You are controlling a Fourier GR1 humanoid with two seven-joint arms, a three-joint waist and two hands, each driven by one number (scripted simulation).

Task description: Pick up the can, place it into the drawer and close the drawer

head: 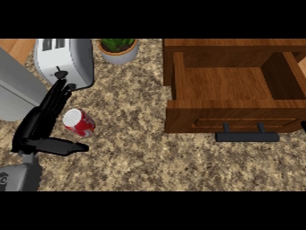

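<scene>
At the pick-up step: left hand at the frame's left with fingers straight and open, holding nothing, just beside the red can standing on the counter; needing next a curl round it, then a carry to the open drawer at upper right.

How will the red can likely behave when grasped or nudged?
The can is a smooth round cylinder, so it may roll or slip if nudged. It looks small and rigid, probably light. It looks narrower than the left hand, so graspable.
</scene>
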